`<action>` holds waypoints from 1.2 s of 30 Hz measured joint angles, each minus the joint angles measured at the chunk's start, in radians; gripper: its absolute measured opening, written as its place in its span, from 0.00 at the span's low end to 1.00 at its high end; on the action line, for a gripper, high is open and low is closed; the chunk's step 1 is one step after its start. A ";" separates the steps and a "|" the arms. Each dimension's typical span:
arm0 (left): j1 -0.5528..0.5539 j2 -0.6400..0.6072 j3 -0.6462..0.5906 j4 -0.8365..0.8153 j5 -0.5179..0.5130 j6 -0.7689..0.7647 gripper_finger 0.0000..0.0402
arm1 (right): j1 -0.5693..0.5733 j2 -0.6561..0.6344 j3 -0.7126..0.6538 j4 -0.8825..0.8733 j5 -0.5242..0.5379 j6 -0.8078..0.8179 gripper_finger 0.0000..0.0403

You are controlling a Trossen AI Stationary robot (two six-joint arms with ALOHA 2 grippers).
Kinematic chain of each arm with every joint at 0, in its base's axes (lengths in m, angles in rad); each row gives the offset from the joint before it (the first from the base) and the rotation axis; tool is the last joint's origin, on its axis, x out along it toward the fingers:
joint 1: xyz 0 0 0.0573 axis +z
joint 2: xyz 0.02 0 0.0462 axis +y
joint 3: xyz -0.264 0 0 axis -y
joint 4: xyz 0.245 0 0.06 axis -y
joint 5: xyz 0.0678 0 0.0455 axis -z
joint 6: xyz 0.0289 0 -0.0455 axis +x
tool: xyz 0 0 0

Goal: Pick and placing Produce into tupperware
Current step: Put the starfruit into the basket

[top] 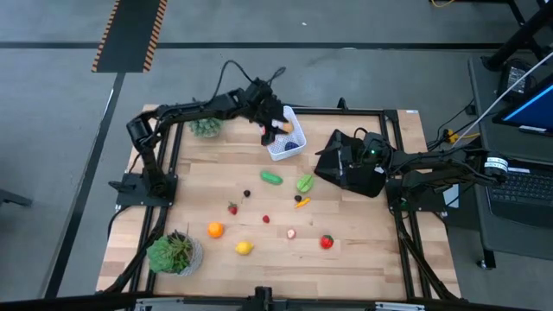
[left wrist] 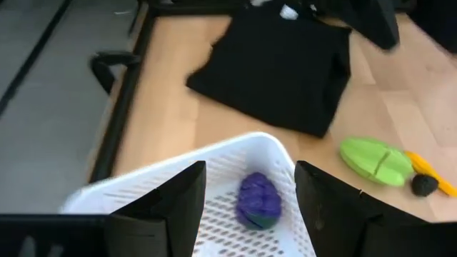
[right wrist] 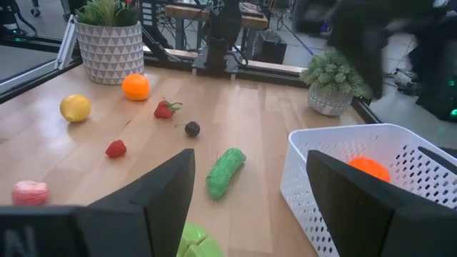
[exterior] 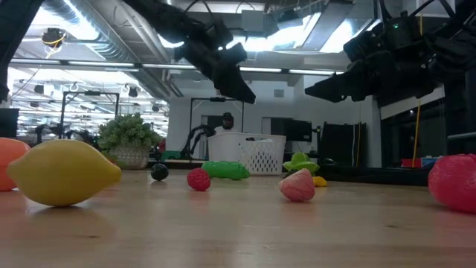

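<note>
A workshop with bright ceiling lights lies beyond the wooden worktop [top: 346,259], framed by black rails.

Your left end effector [top: 275,128] hangs over the white tupperware [top: 292,147] at the far middle of the worktop, its fingers [left wrist: 171,203] spread with nothing between them; below them a purple-and-green piece [left wrist: 258,200] rests on the tub floor. You look to be at the release of one item, so stay clear of the tub wall while swinging toward the remaining produce. A sideways move this high should clear the rim and not drag the light tub.

Your right end effector [top: 346,160] waits over the black cloth [top: 367,177], just right of the tub, released and empty; keep it there so the arms do not cross.

Outward from the tub lie the green cucumber [top: 271,177], a green split piece [top: 305,182], an orange carrot [top: 301,202] and a dark berry [top: 246,193]. Nearer lie a strawberry [top: 232,208], an orange [top: 214,230], a lemon [top: 244,248] and a red fruit [top: 327,242].

An orange item [right wrist: 368,168] shows in the tub, but the walls and the arm above hide how many pieces are inside. The smallest red piece is a raspberry.
</note>
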 joint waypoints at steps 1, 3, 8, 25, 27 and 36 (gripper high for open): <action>-0.003 -0.007 -0.028 0.027 -0.006 -0.006 0.51 | 0.000 0.000 0.000 0.000 0.000 0.001 0.67; -0.005 -0.032 -0.078 0.101 -0.035 -0.028 0.51 | 0.000 0.000 0.000 -0.001 0.000 0.005 0.67; 0.012 -0.178 -0.253 0.259 -0.055 -0.078 0.52 | 0.001 0.000 0.000 -0.010 0.000 0.041 0.67; -0.007 -0.843 -0.909 0.625 -0.188 -0.183 0.51 | 0.003 0.000 0.043 -0.061 -0.001 0.001 0.67; -0.025 -0.891 -0.974 0.670 -0.198 -0.197 0.50 | 0.003 0.000 0.084 -0.147 0.000 -0.013 0.67; -0.141 -0.953 -1.144 0.803 -0.250 -0.233 0.51 | 0.008 0.003 0.305 -0.613 0.000 -0.125 0.67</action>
